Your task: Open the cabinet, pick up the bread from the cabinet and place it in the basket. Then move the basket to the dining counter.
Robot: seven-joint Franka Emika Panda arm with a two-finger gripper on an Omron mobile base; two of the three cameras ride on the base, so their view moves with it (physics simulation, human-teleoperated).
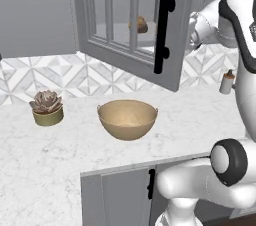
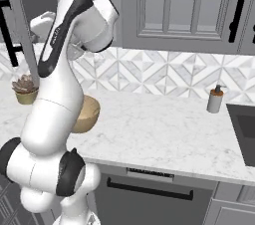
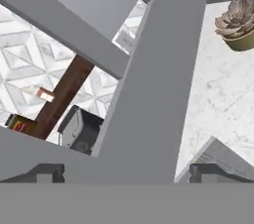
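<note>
- The cabinet [image 1: 131, 25] door stands swung partly open over the worktop, its long black handle [image 1: 163, 27] at 3 o'clock of the glass panes.
- One bread [image 1: 140, 25] roll sits on the shelf inside, seen through the door's bars, at 12 o'clock of the basket.
- One basket [image 1: 127, 118] waits empty on the marble worktop [image 1: 45, 155], not yet carried to the dining counter.
- The gripper [image 3: 126, 171] hovers by the door's edge, jaws wide apart and holding nothing.
- Judged progress: opening looks still under way; picking, placing and moving remain.
- Also present: one potted succulent [image 1: 47, 107] at 9 o'clock of the basket, and one soap bottle [image 2: 215, 99].
</note>
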